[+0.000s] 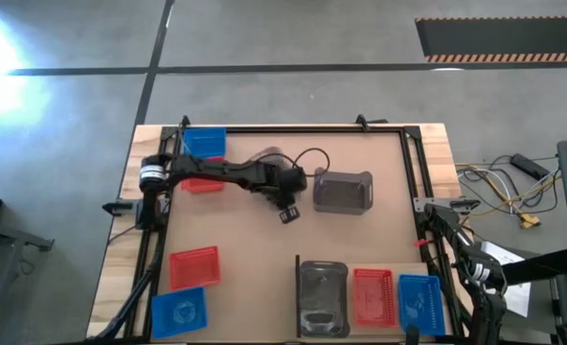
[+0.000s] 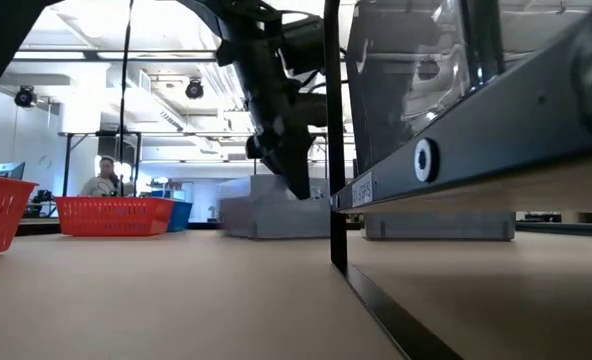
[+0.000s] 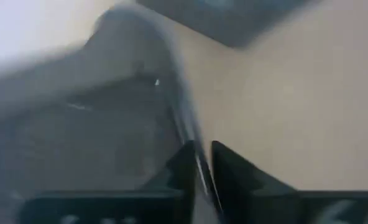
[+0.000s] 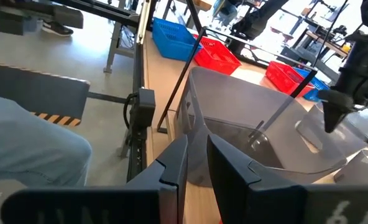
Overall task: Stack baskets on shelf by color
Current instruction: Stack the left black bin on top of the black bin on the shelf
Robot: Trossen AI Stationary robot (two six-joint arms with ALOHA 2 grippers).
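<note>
A smoky grey basket (image 1: 343, 192) stands on its base on the tabletop near the middle. My left gripper (image 3: 201, 149) comes down at its right side and is shut on its rim. On the shelf (image 1: 297, 287) at the near right stand another grey basket (image 1: 324, 297), a red basket (image 1: 372, 297) and a blue basket (image 1: 419, 302). My right gripper (image 4: 196, 140) waits beside that shelf, pointing at the grey basket (image 4: 265, 124) there. Only a narrow gap shows between its fingers, with nothing in it. My left gripper pinches the grey basket's rim (image 3: 195, 140) between its two fingers, one inside the basket and one outside. The fingers slant down from above and from the table's left, and the wall runs on ahead of them to a rounded corner (image 3: 125, 25). The basket rests on the table.
Loose baskets lie on the table's left: blue (image 1: 204, 142) and red (image 1: 202, 184) at the far side, red (image 1: 194, 266) and blue (image 1: 178, 311) at the near side. A black metal frame (image 1: 413, 172) borders the tabletop. A person (image 2: 104, 175) sits in the room beyond.
</note>
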